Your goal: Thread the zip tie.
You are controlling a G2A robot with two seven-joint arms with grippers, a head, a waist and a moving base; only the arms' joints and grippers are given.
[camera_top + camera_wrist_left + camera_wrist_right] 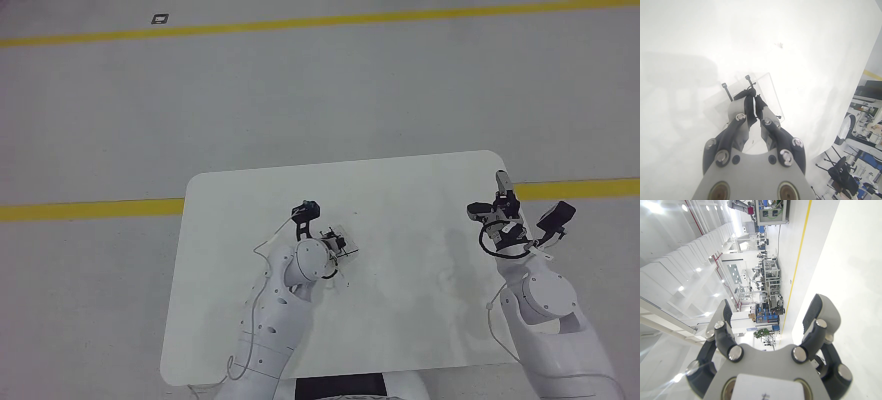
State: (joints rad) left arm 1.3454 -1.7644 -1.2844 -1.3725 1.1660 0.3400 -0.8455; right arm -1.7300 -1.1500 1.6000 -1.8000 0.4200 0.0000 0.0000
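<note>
A clear plastic plate point(770, 89) lies on the white table point(791, 37), with black zip ties across it. One zip tie point(748, 79) runs from its square head into the tips of my left gripper point(754, 94), which is shut on it. A second zip tie point(727, 91) lies beside it, and a third head point(779, 117) pokes out by the plate's edge. The fingers point(748, 106) are wrapped in black tape. In the top view the left gripper point(340, 243) sits mid-table over the plate. My right gripper point(772, 306) is open, holds nothing and hangs at the table's right edge point(497, 200).
The white table point(420, 300) has rounded corners and bare room between the two arms. A small speck point(780, 45) lies on the table beyond the plate. Yellow floor lines point(90, 210) run past the table.
</note>
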